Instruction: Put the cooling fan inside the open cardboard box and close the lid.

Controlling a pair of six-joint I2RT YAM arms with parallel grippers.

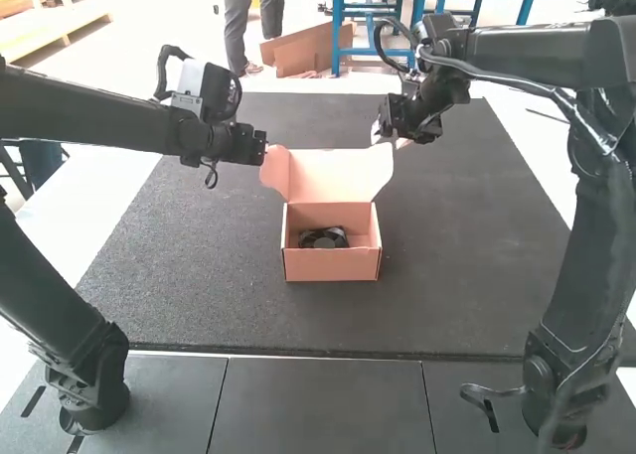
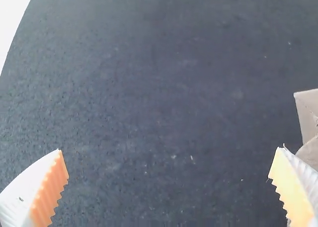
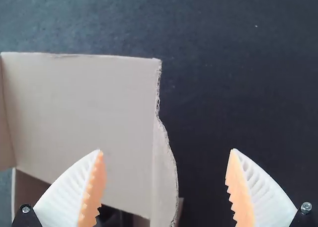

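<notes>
- High view: the cooling fan (image 1: 323,238) already sits inside the cardboard box (image 1: 332,260), which is mid-way across the black mat (image 1: 149,245). The placement step looks done.
- High view: the lid (image 1: 328,181) stands upright off the back wall with its side ears spread, so it is not yet closed. The left end effector (image 1: 260,148) is just beside the lid's left ear. The right end effector (image 1: 388,131) is at the top of the right ear.
- Left wrist view: fingers (image 2: 47,185) are wide apart and hold nothing. Mat lies below, and a corner of cardboard shows next to one pad.
- Right wrist view: fingers are apart, not clamped. The lid's ragged side edge runs up between them, with one finger over the cardboard face and the other over the mat.
- My read: what's left is folding the lid forward and down, then tucking it. Both arms look staged for that.
</notes>
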